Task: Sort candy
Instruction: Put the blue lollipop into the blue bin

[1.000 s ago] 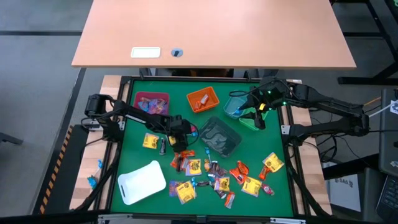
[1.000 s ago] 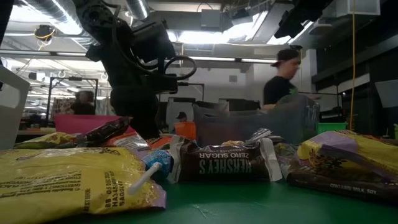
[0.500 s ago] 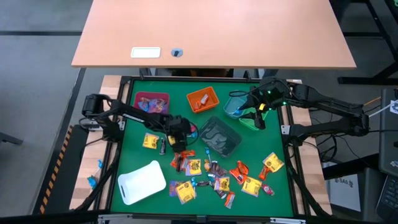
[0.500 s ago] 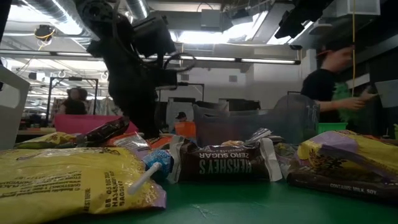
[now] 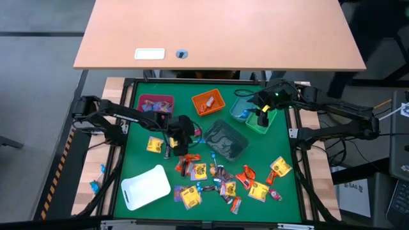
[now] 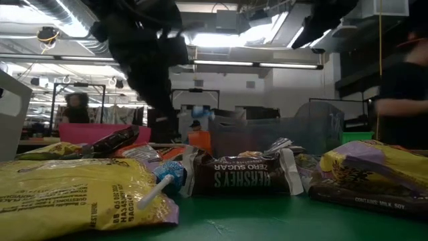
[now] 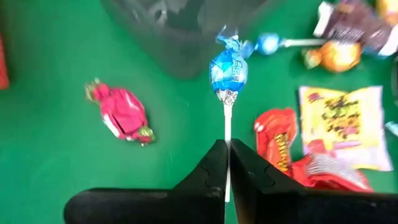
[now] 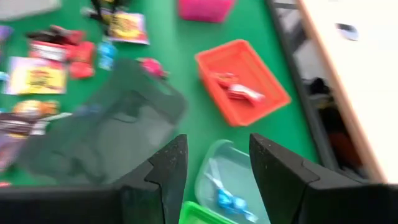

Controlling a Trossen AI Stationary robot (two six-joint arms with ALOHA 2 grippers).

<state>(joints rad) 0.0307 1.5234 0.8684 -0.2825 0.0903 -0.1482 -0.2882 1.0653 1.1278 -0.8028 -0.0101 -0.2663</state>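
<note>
Candy here is a blue lollipop (image 7: 228, 68), clamped by its thin stick in the left gripper (image 7: 225, 163) just beside the grey bin (image 5: 225, 140). It looks light, the stick stiff but slippery. Right gripper (image 8: 211, 163) hangs apart over the clear bin (image 8: 219, 180).

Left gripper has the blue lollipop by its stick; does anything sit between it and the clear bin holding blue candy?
The dark grey bin lies between the left gripper with its blue lollipop and the clear bin.
</note>
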